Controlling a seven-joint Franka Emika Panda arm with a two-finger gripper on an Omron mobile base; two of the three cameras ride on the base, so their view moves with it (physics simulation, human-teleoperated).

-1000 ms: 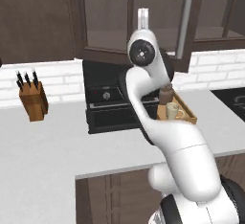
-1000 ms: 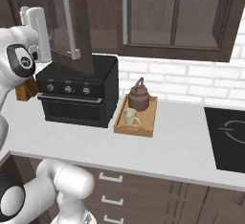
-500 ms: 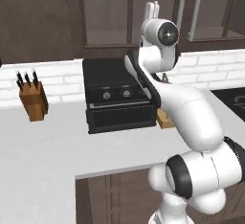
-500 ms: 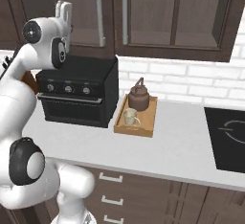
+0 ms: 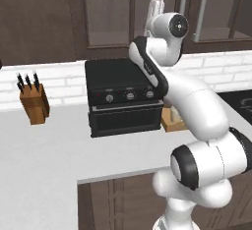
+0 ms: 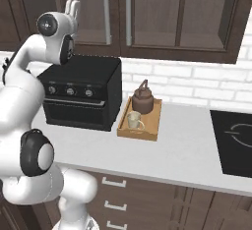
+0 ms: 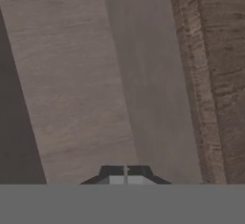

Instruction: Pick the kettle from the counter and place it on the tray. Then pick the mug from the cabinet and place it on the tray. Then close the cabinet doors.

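- No brand, label or readable writing is seen on anything; the faint dark mark on the mug [image 6: 134, 120] is too small to be read.
- The kettle [image 6: 142, 99] is seen as small, squat and brown, with a narrow neck and a knobbed top; it stands upright at the back of the tray [image 6: 154, 129].
- The mug is cream-beige, with a loop handle; it is placed in the front part of the tray, just before the kettle.
- The tray, a shallow orange-brown wooden one with a raised rim, lies on the table [image 6: 187, 150], just beside a black oven box [image 6: 83, 94].
- The cabinet doors [image 6: 152, 13], dark brown with greyish panels and grey bar handles, are seen closed.
- The tool [image 6: 73, 5] is raised before the cabinet; its tips [image 7: 125, 174] are pressed together, and nothing is held.
- A wooden knife block [image 5: 34, 102] stands well apart to the left.
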